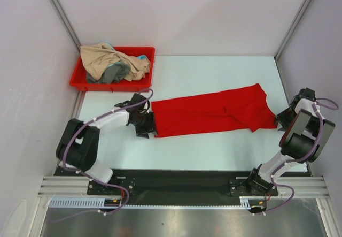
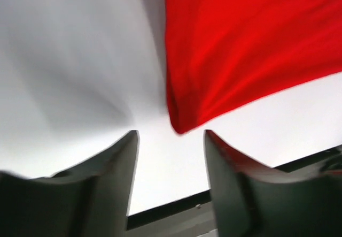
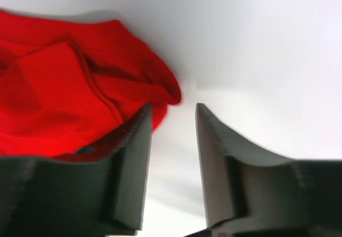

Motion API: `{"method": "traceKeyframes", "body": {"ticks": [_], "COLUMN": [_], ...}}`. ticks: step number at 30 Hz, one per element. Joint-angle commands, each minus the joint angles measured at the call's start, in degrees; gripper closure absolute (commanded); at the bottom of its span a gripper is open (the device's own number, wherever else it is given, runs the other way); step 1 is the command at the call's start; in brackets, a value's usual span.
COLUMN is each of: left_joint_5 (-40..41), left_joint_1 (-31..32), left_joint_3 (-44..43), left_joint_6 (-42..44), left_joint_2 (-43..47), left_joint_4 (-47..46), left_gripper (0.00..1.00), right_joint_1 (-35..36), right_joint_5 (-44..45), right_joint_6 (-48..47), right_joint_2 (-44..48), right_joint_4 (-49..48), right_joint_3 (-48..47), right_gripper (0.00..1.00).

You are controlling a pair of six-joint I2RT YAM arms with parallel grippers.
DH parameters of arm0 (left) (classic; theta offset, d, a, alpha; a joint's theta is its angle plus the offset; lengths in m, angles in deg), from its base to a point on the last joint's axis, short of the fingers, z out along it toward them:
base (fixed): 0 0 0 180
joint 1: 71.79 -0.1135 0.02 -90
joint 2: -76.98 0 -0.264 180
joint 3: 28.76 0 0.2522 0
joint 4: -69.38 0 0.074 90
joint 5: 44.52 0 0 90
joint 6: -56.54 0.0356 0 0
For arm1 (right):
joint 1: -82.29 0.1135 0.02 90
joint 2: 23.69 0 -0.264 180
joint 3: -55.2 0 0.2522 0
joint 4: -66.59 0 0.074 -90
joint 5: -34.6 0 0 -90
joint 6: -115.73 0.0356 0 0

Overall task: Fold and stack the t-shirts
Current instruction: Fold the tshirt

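Note:
A bright red t-shirt (image 1: 214,111) lies across the white table as a long folded band. My left gripper (image 1: 145,125) sits at its left end, open, with nothing between the fingers; in the left wrist view (image 2: 171,135) the cloth corner (image 2: 184,122) lies just beyond the fingertips. My right gripper (image 1: 280,120) is at the shirt's right end, open and empty; in the right wrist view (image 3: 173,108) a bunched red edge (image 3: 165,90) lies just past the left finger (image 3: 133,157). Beige-tan, grey and light blue t-shirts (image 1: 112,63) are heaped in the tray.
A red plastic tray (image 1: 85,82) stands at the back left corner of the table. Metal frame posts and pale walls close in both sides. The black base rail (image 1: 176,181) runs along the near edge.

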Motion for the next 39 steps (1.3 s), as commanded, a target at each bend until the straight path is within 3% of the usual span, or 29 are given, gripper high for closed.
{"method": "traceKeyframes", "body": {"ticks": [1,3,8,9,12,13,15,19,24,30,32,36,39], "left_joint_5": [7.7,10.4,10.9,9.4,5.7,4.8,2.7,-2.5,-4.7,-3.8,-3.3,-1.5,-1.6], "left_joint_1": [0.2,0.2,-1.1,-1.4,-2.4,-2.6,-3.7,-6.5,-6.9,-7.1,-7.4,-7.9,-8.2], "left_joint_3": [-5.7,-9.5,-17.5,-19.9,-25.7,-27.2,-30.7,-34.1,-34.6,-34.4,-35.0,-36.9,-36.9], "left_joint_6": [3.7,5.0,8.7,8.9,9.7,10.5,10.4,9.8,9.1,8.6,8.6,8.5,8.3], "left_joint_2": [7.3,8.4,3.3,1.8,-5.6,-9.4,-12.7,-18.4,-22.8,-25.7,-26.9,-29.3,-30.3], "left_joint_4": [6.1,7.5,5.7,4.6,4.3,4.3,4.0,1.8,0.3,0.0,1.0,2.7,2.6], "left_gripper": [0.38,0.36,0.4,0.42,0.47,0.48,0.54,0.59,0.63,0.64,0.65,0.67,0.67], "right_joint_1": [2.3,5.9,15.8,20.4,29.1,35.8,42.1,56.5,64.9,73.0,73.8,74.7,75.3], "right_joint_5": [7.6,8.9,9.6,9.3,4.3,-1.5,-9.5,-15.3,-24.4,-29.4,-30.5,-32.3,-32.1], "right_joint_6": [-1.7,-1.7,0.2,0.4,1.4,1.7,3.0,5.7,6.5,6.5,7.3,8.3,7.6], "right_joint_2": [5.3,6.8,10.0,10.3,9.7,9.1,6.5,0.7,-10.1,-18.5,-20.6,-23.2,-23.4], "right_joint_4": [5.1,7.9,11.6,12.2,10.5,9.3,4.2,-4.1,-11.0,-14.6,-16.3,-16.4,-16.5], "right_joint_3": [-4.0,-5.8,-12.2,-12.9,-14.8,-14.9,-15.4,-16.8,-20.8,-24.2,-24.1,-24.0,-21.4], "right_gripper": [0.5,0.43,0.39,0.38,0.41,0.41,0.45,0.48,0.53,0.55,0.57,0.72,0.74]}}
